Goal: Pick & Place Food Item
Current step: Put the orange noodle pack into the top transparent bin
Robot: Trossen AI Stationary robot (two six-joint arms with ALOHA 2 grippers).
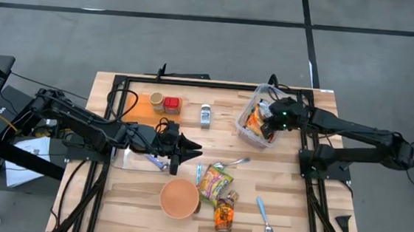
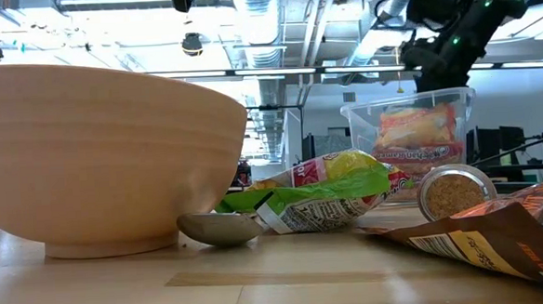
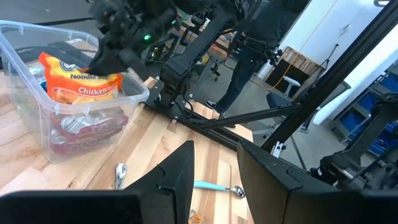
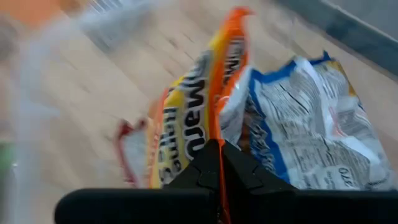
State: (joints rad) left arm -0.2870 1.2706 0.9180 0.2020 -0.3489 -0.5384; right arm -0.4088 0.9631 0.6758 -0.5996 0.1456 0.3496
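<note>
A clear plastic bin [image 1: 245, 126] stands at the table's far right with food packets in it. One is an orange-and-yellow noodle packet [image 3: 78, 84], which also shows in the low view [image 2: 417, 130]. My right gripper [image 1: 268, 124] reaches down into the bin and is shut on this packet. A white-and-blue packet [image 4: 311, 124] lies beside it. My left gripper [image 1: 195, 148] hangs above the table's middle, pointing toward the bin. It is only partly open, with nothing between its fingers [image 3: 180, 177]. My right gripper pinches the noodle packet's thin orange upper edge [image 4: 219, 127] between its two shut fingers. The fingers slant down from above and lie in line with the edge. The packet stands on edge below them, its lower part inside the bin.
A wooden bowl [image 1: 180, 198], a green-and-yellow snack bag [image 1: 215, 182] and an orange-brown bag [image 1: 224, 214] lie near the front middle. Two spoons [image 1: 263, 215] [image 1: 237, 162] lie near them. A spice jar [image 1: 205, 115] and an orange board [image 1: 142, 109] with small jars stand at the back.
</note>
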